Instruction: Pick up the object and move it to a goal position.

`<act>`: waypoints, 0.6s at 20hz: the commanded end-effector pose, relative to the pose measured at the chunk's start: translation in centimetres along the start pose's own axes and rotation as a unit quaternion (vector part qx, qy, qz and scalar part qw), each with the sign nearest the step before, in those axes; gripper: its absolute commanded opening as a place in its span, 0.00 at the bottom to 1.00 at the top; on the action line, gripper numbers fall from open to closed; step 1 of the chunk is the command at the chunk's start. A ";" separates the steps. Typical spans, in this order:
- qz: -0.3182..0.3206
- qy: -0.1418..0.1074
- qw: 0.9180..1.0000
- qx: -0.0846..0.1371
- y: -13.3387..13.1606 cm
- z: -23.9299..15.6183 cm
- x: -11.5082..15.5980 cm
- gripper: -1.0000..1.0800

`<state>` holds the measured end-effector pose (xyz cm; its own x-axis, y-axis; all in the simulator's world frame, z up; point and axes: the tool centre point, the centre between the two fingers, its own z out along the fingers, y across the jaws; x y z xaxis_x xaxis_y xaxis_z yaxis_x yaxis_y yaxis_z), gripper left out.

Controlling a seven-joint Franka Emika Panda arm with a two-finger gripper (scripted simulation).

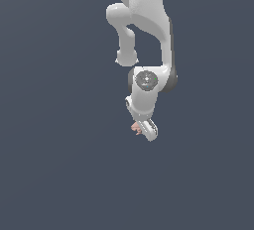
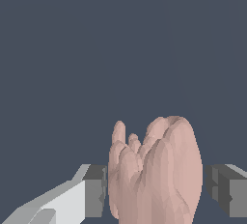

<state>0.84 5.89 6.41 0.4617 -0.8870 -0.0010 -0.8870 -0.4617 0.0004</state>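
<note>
Glossy white rounded arm (image 1: pixel 144 21), grey disc joint cap (image 1: pixel 146 79), white hand (image 2: pixel 157 191) with grey fingers (image 2: pixel 95 191).

Both pictures are flat, evenly lit renders; the background is one dull slate blue with no gradient, no glare and no cast shadow on it. In the exterior view my arm (image 1: pixel 144 30) is bright white with soft grey shading along its underside and its right edge in that view; light seems to come from above. In the wrist view the pink lump (image 2: pixel 157 175) shows gentle shading in its folds; my finger pads (image 2: pixel 95 191) look blocky and jagged-edged; nothing is blurred or bent at the borders.
</note>
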 end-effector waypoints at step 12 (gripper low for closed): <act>0.000 -0.001 1.000 0.001 4.3 -10.7 0.2 0.00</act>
<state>-2.32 4.05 15.68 0.4610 -0.8874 -0.0025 -0.8874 -0.4610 -0.0006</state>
